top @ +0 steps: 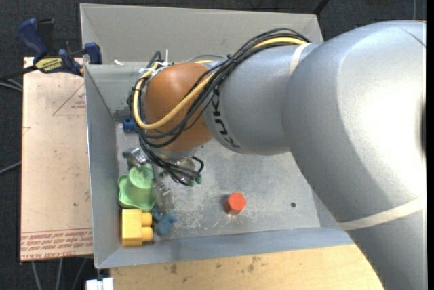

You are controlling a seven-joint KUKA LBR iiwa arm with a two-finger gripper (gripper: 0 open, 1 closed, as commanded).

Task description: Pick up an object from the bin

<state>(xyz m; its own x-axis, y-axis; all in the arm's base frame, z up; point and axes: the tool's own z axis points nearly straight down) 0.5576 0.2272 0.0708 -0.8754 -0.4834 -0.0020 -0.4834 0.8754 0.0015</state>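
The tool (pixel 156 180) hangs low at the left side of the bin (pixel 271 180), just beside a green cup (pixel 135 190); whether it is apart or together cannot be told. A yellow block (pixel 135 226) lies in front of the cup, and a red block (pixel 235 202) well apart.

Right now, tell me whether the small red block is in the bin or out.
In. The red block sits on the floor of the bin, well inside its walls.
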